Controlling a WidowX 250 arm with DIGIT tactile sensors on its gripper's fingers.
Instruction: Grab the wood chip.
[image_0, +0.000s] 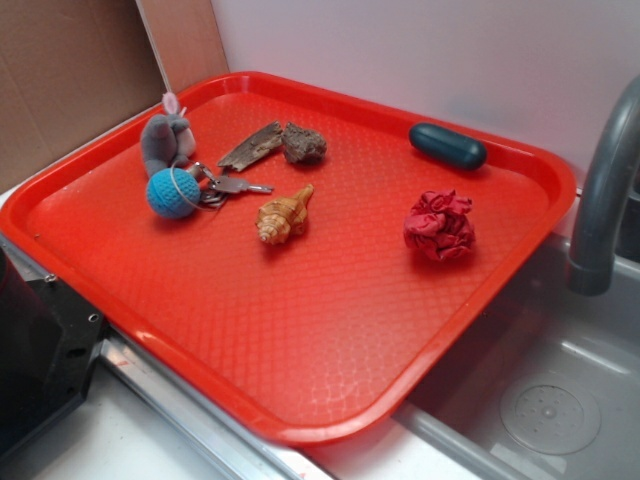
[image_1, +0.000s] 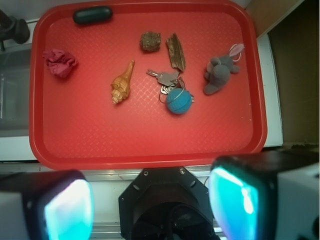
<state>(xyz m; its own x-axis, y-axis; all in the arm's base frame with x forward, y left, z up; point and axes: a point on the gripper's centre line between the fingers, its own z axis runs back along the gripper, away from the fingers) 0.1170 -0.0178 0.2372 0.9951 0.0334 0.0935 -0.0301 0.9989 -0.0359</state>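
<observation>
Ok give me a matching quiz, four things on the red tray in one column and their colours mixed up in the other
Things:
1. wood chip
2. seashell
3. crochet ball
4. toy mouse

Colours:
A. blue
B. grey
C. grey-brown
D. tan

Pairs: 1-C, 2-D, 3-A, 4-B

Counter (image_0: 130, 425): pale surface beside a sink (image_0: 560, 400).
On counter: red tray (image_0: 330, 330), partly over the sink.
</observation>
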